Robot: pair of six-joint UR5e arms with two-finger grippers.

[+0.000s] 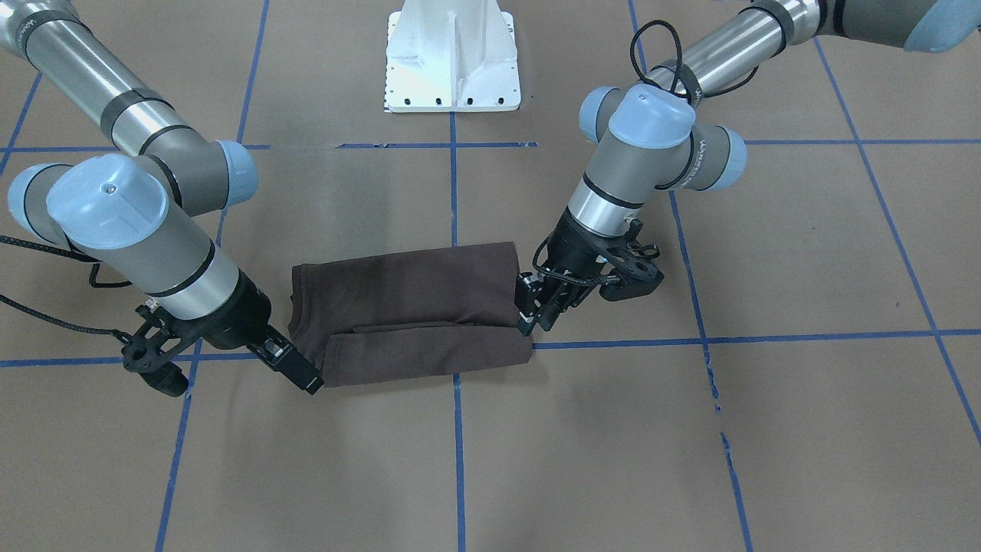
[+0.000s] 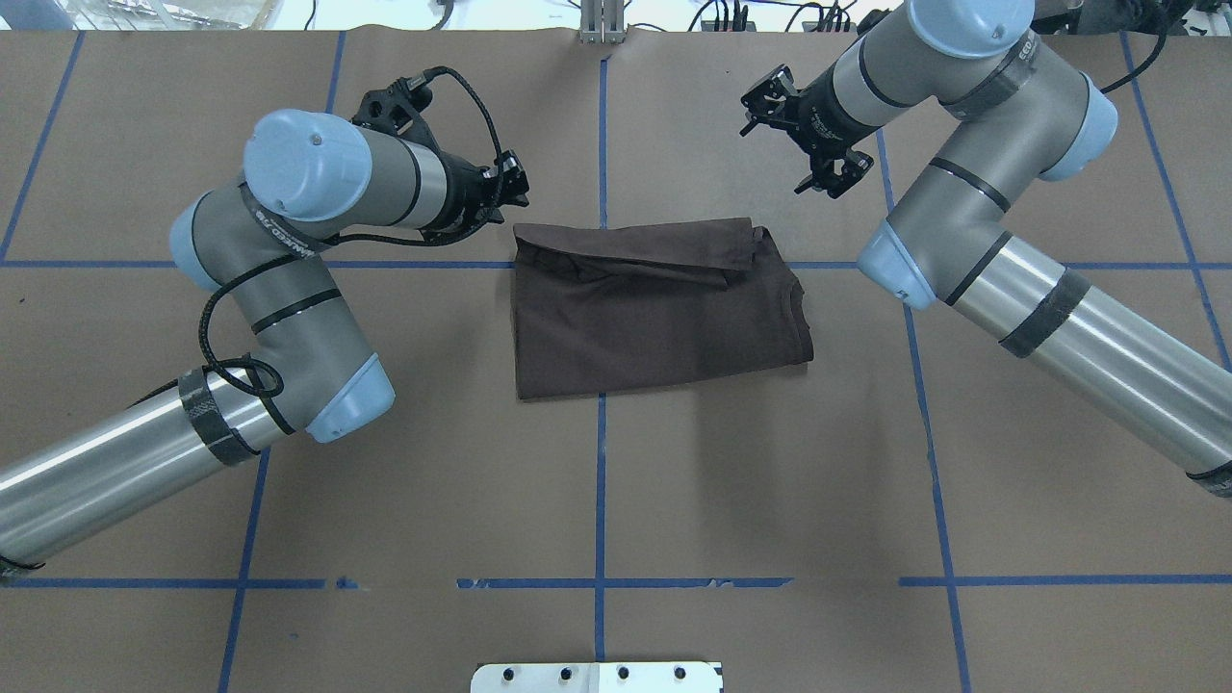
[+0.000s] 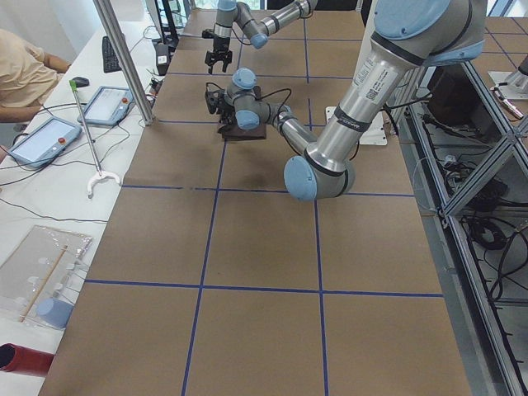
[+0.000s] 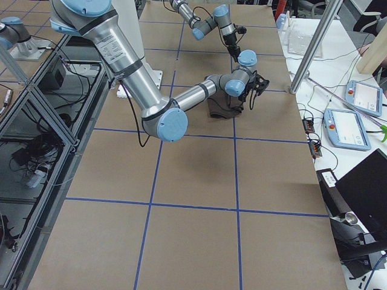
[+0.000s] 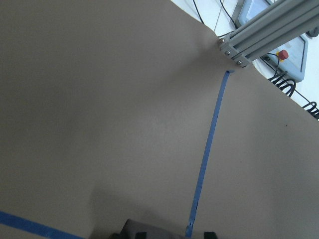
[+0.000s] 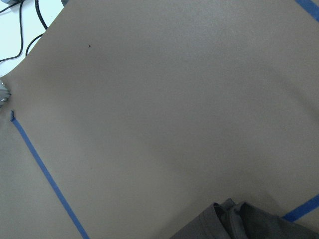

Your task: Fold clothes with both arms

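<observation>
At the front view's left we see the right gripper (image 1: 313, 383) slanting down to the shirt's (image 1: 414, 299) near corner. It is side-on, so we cannot tell whether its jaws are apart. The shirt lies folded on the table (image 1: 582, 445) between the arms. At its right edge stands the left gripper (image 1: 534, 328), jaws slightly apart.

Dark brown T-shirt (image 2: 654, 318), folded flat, on brown table (image 2: 597, 500).
</observation>
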